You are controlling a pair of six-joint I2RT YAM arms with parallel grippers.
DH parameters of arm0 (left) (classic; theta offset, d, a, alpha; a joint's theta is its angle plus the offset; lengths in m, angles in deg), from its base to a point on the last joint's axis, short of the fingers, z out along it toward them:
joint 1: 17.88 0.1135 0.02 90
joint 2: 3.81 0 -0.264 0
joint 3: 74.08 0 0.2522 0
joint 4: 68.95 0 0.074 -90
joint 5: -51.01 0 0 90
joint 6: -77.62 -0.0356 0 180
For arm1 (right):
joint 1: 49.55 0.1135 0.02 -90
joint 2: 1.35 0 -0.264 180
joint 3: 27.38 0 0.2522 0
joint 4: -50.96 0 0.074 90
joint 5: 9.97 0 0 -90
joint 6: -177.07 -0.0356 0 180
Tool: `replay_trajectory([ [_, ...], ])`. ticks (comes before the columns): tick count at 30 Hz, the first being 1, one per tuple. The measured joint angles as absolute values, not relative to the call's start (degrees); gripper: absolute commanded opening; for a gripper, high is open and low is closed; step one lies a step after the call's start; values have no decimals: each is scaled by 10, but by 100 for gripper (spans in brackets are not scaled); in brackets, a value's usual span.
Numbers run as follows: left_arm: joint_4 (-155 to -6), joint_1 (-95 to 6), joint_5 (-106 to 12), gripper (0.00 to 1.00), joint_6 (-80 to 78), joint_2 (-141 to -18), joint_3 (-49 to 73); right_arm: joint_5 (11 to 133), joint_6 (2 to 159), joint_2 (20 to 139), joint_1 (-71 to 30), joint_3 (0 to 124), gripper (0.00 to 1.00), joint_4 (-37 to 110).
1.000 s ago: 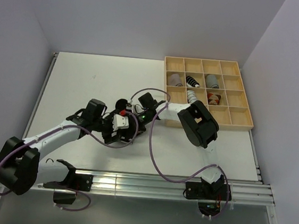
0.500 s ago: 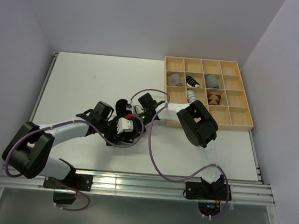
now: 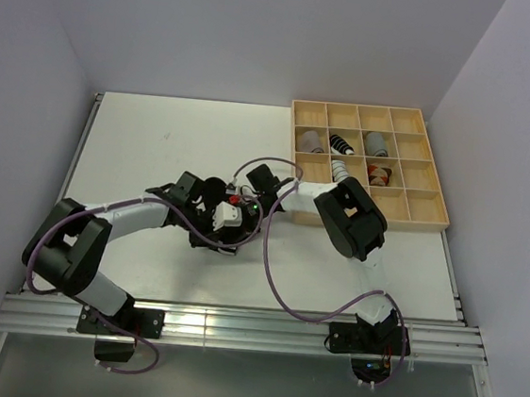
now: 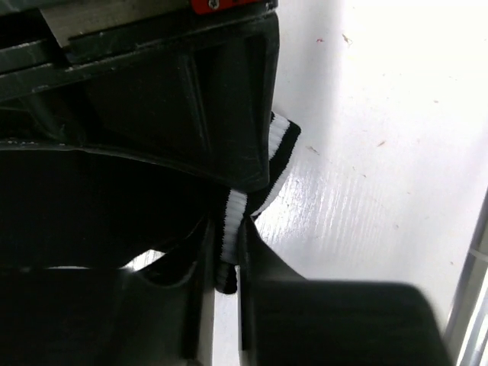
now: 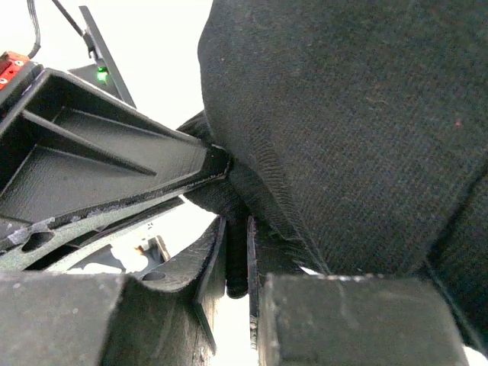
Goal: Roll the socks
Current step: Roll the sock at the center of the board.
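Observation:
A black sock with white stripes (image 3: pixel 213 191) lies mid-table between both grippers. Seen from the left wrist, its black-and-white ribbed cuff (image 4: pixel 273 162) runs down into my left gripper (image 4: pixel 226 259), which is shut on it. The right wrist view is filled with the sock's black knit body (image 5: pixel 343 137), and a fold of it is pinched in my right gripper (image 5: pixel 238 259). From above, the left gripper (image 3: pixel 229 219) and right gripper (image 3: pixel 246 195) sit close together over the sock, hiding most of it.
A light wooden grid tray (image 3: pixel 415 210) stands at the back right. It holds rolled socks: a grey one (image 3: pixel 311 143), a striped one (image 3: pixel 342 145), another grey one (image 3: pixel 375 142), another striped one and a brown-orange one (image 3: pixel 377 175). Cables loop beside the right arm.
My left arm has swung in toward the right gripper and its jaws have closed from wide open onto the sock's striped cuff. The right arm has held still.

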State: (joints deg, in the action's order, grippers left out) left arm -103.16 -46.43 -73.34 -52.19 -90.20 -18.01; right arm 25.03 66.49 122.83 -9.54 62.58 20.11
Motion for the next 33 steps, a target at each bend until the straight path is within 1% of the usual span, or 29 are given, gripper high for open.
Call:
replay_trajectory([
  [1, -1040, -464, -737, 8, -522, -907, -174, 251, 663, 1228, -96, 626, 5, 202],
  [3, -1058, -463, -741, 0, -523, -917, -161, 255, 656, 1228, -96, 621, 8, 209],
  [6, -1090, -461, -752, 0, -531, -938, -137, 271, 639, 1212, -97, 597, 23, 232],
  [7, -1102, -461, -758, 0, -535, -948, -126, 284, 633, 1198, -96, 578, 33, 249],
  [8, -1110, -461, -765, 0, -538, -956, -119, 294, 628, 1187, -96, 565, 37, 259],
  [10, -1135, -460, -781, 0, -548, -975, -100, 328, 615, 1147, -93, 523, 42, 296],
  [19, -1310, -411, -872, 0, -622, -1095, 0, 497, 586, 959, -88, 334, 45, 434],
  [24, -1410, -383, -899, 0, -650, -1162, 50, 585, 592, 864, -58, 250, 44, 478],
  [29, -1473, -374, -904, 0, -659, -1210, 92, 701, 640, 807, 18, 232, 46, 476],
  [33, -1511, -374, -904, 0, -664, -1239, 120, 772, 707, 808, 95, 261, 54, 452],
])
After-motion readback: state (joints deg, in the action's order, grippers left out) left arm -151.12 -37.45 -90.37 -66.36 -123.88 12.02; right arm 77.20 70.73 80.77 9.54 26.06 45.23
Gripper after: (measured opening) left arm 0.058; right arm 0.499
